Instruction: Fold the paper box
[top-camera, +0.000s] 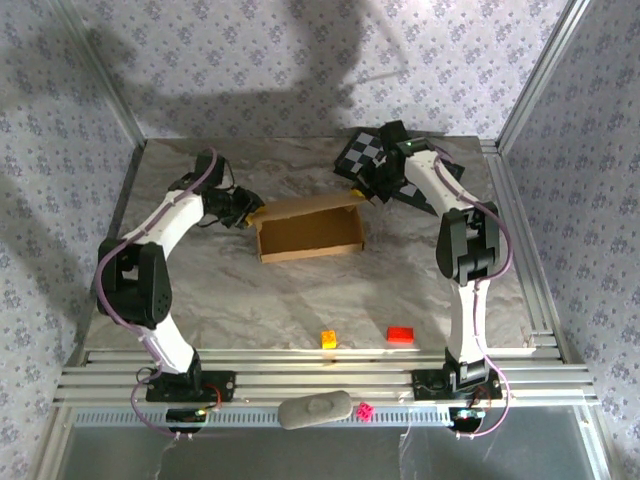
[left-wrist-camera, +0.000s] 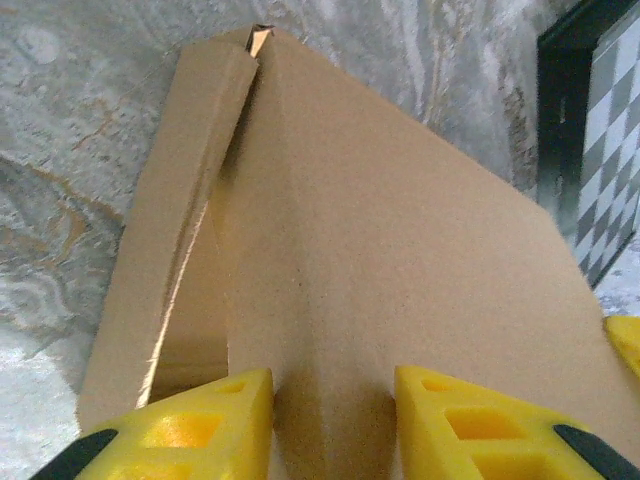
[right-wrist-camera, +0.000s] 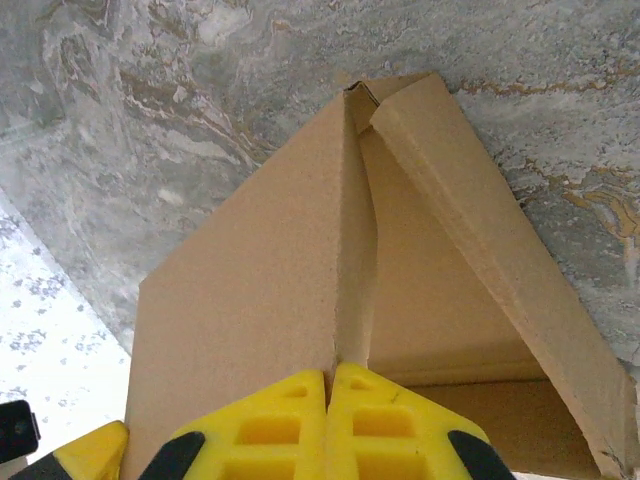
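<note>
Now the left fingers (left-wrist-camera: 200, 425) are spread, with a wall of the paper box (left-wrist-camera: 400, 250) between them. The right fingers (right-wrist-camera: 270, 420) are pressed together at another wall's edge.

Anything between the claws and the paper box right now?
Nothing visible. The left claw, jaws apart, is right at the left end of the paper box; the right claw, shut, is at its right end. The checkered board lies behind the right claw, not between.
</note>
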